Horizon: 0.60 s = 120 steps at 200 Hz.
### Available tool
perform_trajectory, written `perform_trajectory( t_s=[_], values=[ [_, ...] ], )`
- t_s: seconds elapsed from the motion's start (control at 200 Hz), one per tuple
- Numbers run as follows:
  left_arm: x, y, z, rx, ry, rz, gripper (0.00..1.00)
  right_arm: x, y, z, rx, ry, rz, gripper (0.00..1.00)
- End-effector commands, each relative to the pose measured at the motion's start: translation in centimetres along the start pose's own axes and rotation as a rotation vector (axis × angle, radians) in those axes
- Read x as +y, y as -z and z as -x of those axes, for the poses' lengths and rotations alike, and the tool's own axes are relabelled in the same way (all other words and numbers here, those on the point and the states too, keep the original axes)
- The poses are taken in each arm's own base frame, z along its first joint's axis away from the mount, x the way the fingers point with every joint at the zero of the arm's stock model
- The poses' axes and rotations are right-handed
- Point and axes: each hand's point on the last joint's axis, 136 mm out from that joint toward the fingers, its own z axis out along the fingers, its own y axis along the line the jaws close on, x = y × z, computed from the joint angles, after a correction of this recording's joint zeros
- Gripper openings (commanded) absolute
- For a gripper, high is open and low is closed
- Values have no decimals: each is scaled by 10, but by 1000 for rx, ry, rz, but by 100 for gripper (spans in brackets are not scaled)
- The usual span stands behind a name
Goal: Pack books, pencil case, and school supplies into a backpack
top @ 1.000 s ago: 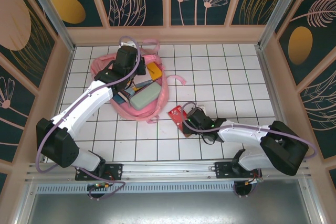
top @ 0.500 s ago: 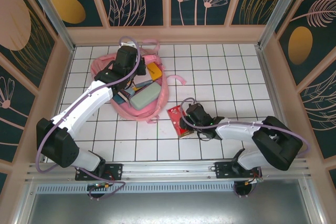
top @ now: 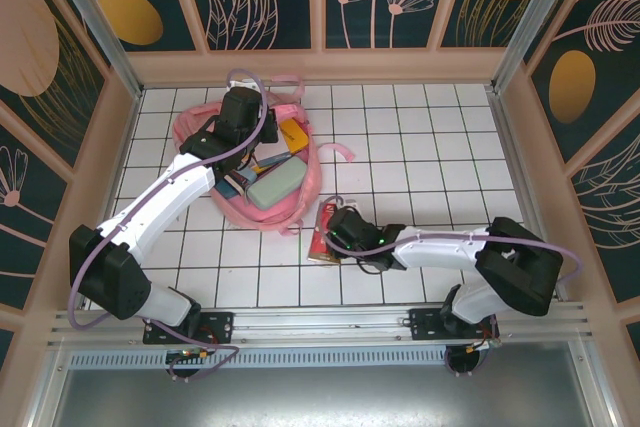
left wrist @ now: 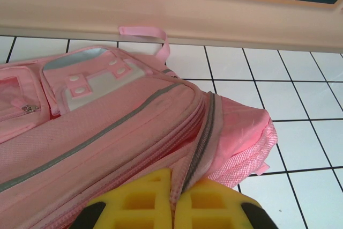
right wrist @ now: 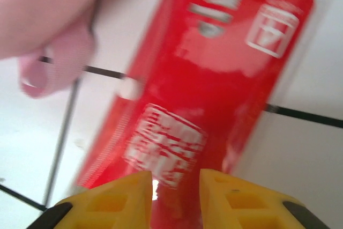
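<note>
The right gripper [right wrist: 176,197] is pictured part open over the near end of the red packet [right wrist: 214,68], which reaches out past both its yellow fingers. The packet lies on the tiled table [top: 420,147], at five o'clock of the pink backpack [left wrist: 107,132]. The left gripper [left wrist: 172,207] is pinched fully shut on the backpack's zipper edge, at the bag's twelve o'clock side.

The glossy packet, not yet gripped, is judged likely to slip out on lifting. The pink strap [right wrist: 53,57] just beside it could also be snagged.

Counted: two grippers, one packet, one backpack, and inside it one mint pencil case [top: 275,185] and one yellow book [top: 293,134].
</note>
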Motion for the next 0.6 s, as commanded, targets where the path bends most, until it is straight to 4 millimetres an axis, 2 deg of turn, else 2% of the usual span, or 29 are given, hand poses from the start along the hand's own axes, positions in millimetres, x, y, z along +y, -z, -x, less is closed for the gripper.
perform_trajectory(
  t_s=[0.0, 0.155, 0.35, 0.596],
  values=[
    [-11, 4, 27, -100, 50, -62, 0, -14, 2, 6, -32, 5, -128, 33],
    [-11, 6, 29, -106, 51, -64, 0, 8, -5, 2, 6, -2, -78, 35],
    [-11, 9, 31, -114, 52, -65, 0, 19, -22, -6, 50, -36, -47, 31],
    [-11, 11, 32, -118, 51, -66, 0, 27, -24, 8, 19, -47, -73, 30]
  ],
)
